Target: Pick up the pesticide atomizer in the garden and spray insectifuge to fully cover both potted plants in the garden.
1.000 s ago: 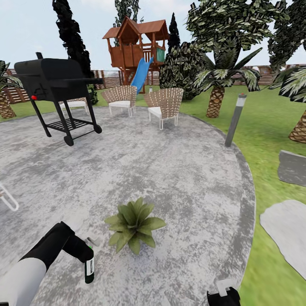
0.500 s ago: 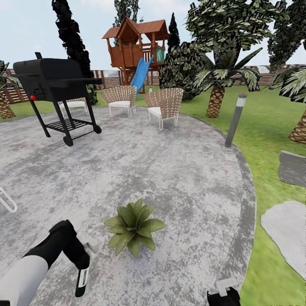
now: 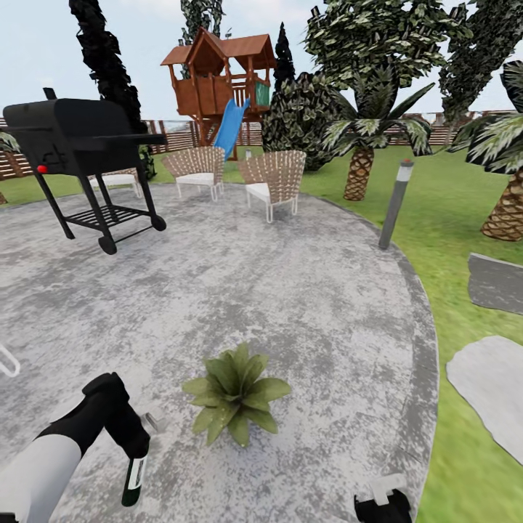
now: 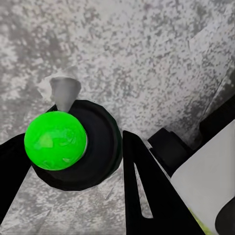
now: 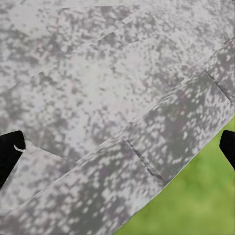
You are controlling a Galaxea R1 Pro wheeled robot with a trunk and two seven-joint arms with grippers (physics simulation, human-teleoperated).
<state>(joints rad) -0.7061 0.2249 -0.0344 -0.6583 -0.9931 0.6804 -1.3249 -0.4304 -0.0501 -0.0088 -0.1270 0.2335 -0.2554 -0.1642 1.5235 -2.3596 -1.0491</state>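
Observation:
One potted plant (image 3: 236, 392), a low rosette of broad green leaves, sits on the grey mottled paving (image 3: 290, 290) in front of me. The second potted plant is out of view. My left gripper (image 3: 135, 456) hangs just left of the plant, shut on the pesticide atomizer (image 3: 131, 483), a slim dark bottle with a white label pointing down toward the paving. In the left wrist view the atomizer's round black end (image 4: 95, 149) with a bright green ball sits between the black fingers (image 4: 142, 191). My right gripper (image 3: 381, 501) is low at the front right, open (image 5: 117, 149) over paving and grass.
A black grill (image 3: 80, 145) stands at the far left, two woven chairs (image 3: 272, 178) behind the paving, a grey bollard lamp (image 3: 396, 203) at its right edge. Palms (image 3: 359, 160), lawn (image 3: 465, 218) and stepping slabs (image 3: 490, 378) lie to the right. A wooden playset (image 3: 218, 80) rises by the fence.
The head camera has shifted, sliding the whole scene a little. My left gripper has carried the atomizer down and leftward, a bit farther from the plant. The right gripper has stayed put.

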